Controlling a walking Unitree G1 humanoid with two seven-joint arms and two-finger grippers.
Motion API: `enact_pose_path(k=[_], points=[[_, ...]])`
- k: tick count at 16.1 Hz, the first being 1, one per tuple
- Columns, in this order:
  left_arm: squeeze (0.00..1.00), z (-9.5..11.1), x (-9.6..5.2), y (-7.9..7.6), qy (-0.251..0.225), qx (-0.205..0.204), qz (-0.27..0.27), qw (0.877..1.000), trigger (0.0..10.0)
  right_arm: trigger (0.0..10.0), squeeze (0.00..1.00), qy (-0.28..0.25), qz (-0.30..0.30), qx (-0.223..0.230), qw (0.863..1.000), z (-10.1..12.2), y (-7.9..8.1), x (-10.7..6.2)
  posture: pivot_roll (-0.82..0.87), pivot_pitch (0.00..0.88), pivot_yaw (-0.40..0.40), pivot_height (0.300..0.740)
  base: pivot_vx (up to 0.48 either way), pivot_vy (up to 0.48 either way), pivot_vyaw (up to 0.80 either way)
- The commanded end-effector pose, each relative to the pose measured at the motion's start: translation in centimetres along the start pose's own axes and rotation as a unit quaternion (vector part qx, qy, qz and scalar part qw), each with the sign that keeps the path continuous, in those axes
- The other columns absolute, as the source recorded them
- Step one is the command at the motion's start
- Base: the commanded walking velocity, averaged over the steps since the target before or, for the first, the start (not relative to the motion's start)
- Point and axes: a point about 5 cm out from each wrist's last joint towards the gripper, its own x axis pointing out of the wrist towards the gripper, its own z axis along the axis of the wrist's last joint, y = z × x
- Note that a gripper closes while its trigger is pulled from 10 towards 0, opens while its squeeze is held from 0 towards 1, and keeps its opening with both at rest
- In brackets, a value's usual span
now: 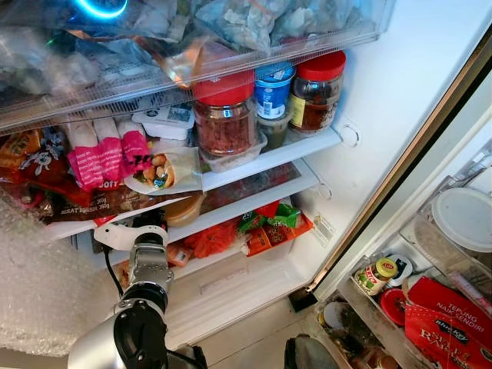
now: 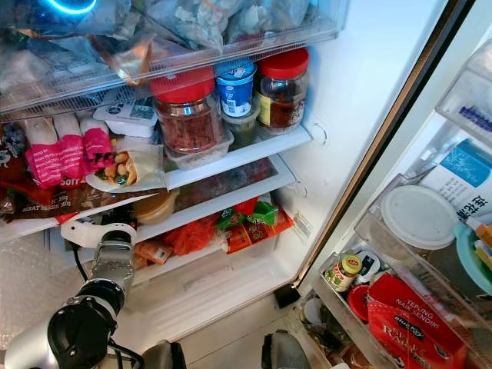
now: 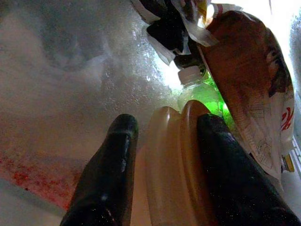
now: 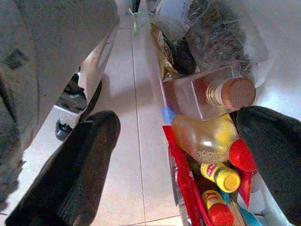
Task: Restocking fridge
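Left arm: the silver arm (image 1: pixel 146 284) reached up from the near edge into the open fridge, its wrist level with the lower shelf (image 1: pixel 254 201).
Left hand: the left hand (image 3: pixel 162 155) had its two black fingers (image 3: pixel 106 174) spread moderately wide, one on each side of a tan tub (image 3: pixel 176 165); whether they pressed against it could not be told.
Tan tub: it lay between the fingers, its lidded rim pointing away from the wrist; from the head it showed as a tan container (image 1: pixel 184 209) on the lower shelf, just beyond the wrist.
Green bottle: a green bottle with a white cap (image 3: pixel 200 89) stood just beyond the tub, with a brown printed packet (image 3: pixel 249 80) beside it.
Right hand: the right hand (image 4: pixel 174 155) hung over the tiled floor (image 4: pixel 136 117) with its fingers wide apart and nothing between them, beside door-bin bottles including a yellow oil bottle with a red cap (image 4: pixel 211 141).
Upper shelf: above the lower shelf stood a red-lidded jar (image 1: pixel 224 115), a blue-and-white cup (image 1: pixel 273 88) and pink packets (image 1: pixel 104 157).
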Motion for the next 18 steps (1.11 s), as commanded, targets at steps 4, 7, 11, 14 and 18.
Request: enact_pose_path(k=[4, 7, 11, 14, 18], points=[[1.0, -0.2, -0.1, 0.2, 0.011, 0.003, 0.003, 1.0, 10.0, 10.0, 0.0, 0.05, 0.038, -0.016, 0.998, -2.4, 2.0, -1.0, -0.29, 0.181, -0.005, 0.648, 0.0, 0.0, 0.0], [1.0, 0.1, 0.2, -0.3, 0.002, -0.011, -0.014, 1.0, 10.0, 10.0, 0.0, 0.048, 0.036, -0.015, 0.998, -2.3, 2.1, -1.0, -0.28, 0.178, -0.002, 0.648, 0.0, 0.0, 0.0], [1.0, -0.1, 0.3, -1.0, 0.015, -0.019, -0.042, 0.999, 10.0, 10.0, 0.0, 0.046, 0.033, -0.013, 0.998, -2.2, 2.2, -0.9, -0.28, 0.179, 0.002, 0.648, 0.0, 0.0, 0.0], [1.0, -0.4, 0.0, -0.9, 0.019, -0.039, -0.058, 0.997, 10.0, 10.0, 0.0, 0.044, 0.033, -0.012, 0.998, -2.0, 2.3, -0.9, -0.27, 0.175, 0.005, 0.648, 0.0, 0.0, 0.0], [0.0, -1.1, -0.6, -0.4, 0.032, -0.041, -0.065, 0.997, 10.0, 10.0, 0.0, 0.041, 0.033, -0.014, 0.999, -1.8, 2.3, -0.7, -0.27, 0.172, 0.011, 0.648, 0.0, 0.0, 0.0]])
